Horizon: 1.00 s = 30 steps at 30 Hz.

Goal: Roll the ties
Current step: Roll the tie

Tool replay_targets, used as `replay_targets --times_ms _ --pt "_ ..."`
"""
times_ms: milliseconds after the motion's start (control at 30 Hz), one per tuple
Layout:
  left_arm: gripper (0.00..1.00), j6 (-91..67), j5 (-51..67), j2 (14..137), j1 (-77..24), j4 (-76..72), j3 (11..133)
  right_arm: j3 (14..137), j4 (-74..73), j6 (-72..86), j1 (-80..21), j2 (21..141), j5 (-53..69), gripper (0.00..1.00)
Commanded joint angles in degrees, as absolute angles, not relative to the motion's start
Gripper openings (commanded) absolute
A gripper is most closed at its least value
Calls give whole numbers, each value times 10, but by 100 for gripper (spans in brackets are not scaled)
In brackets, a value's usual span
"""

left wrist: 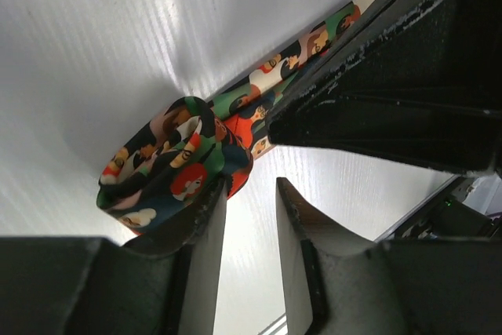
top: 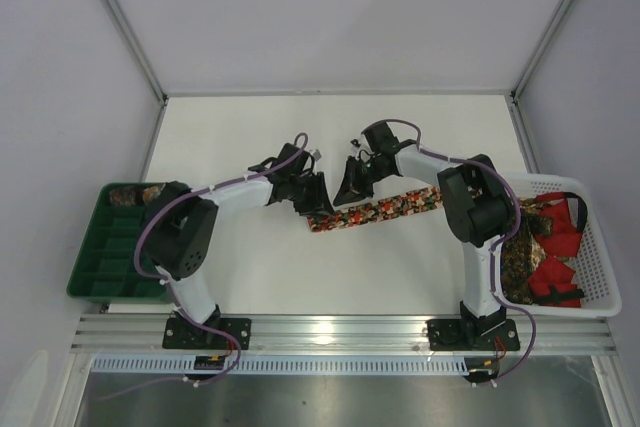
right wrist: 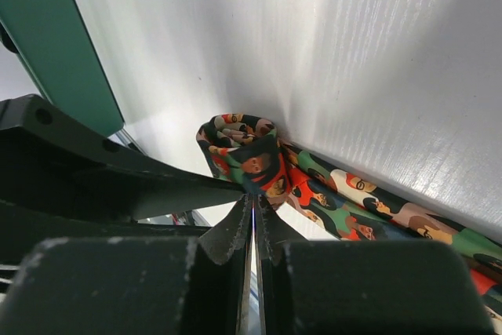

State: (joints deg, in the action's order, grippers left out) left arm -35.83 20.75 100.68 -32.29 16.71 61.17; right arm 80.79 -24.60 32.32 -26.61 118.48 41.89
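A patterned tie (top: 380, 209), dark with red, green and cream figures, lies flat across the table's middle. Its left end is curled into a small roll (left wrist: 169, 164), which also shows in the right wrist view (right wrist: 239, 143). My right gripper (top: 350, 185) is shut, and its tips (right wrist: 255, 195) are just beside the roll. My left gripper (top: 312, 197) is open with nothing between the jaws (left wrist: 251, 187). Its left finger (left wrist: 205, 225) rests against the side of the roll. A rolled tie (top: 135, 193) sits in the green tray's far corner.
A green compartment tray (top: 105, 257) stands at the left table edge. A white basket (top: 590, 277) at the right holds several more ties, patterned and red. The two grippers are close together over the tie's left end. White walls enclose the table.
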Motion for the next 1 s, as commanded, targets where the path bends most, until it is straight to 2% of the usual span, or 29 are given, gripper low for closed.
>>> replay_targets --times_ms 0,133,800,900,967 --pt "36 -342 230 1022 -325 111 610 826 -253 314 -265 1156 420 8" --pt "34 -337 229 1021 -325 119 611 823 -251 316 -265 1154 422 8" --pt "41 -284 226 856 -287 185 567 856 -233 346 -308 1168 441 10" --pt "52 -262 215 827 -266 192 563 861 -235 348 -316 1179 446 10" --pt "64 -230 223 821 -251 178 562 860 -233 349 -319 1186 443 10"
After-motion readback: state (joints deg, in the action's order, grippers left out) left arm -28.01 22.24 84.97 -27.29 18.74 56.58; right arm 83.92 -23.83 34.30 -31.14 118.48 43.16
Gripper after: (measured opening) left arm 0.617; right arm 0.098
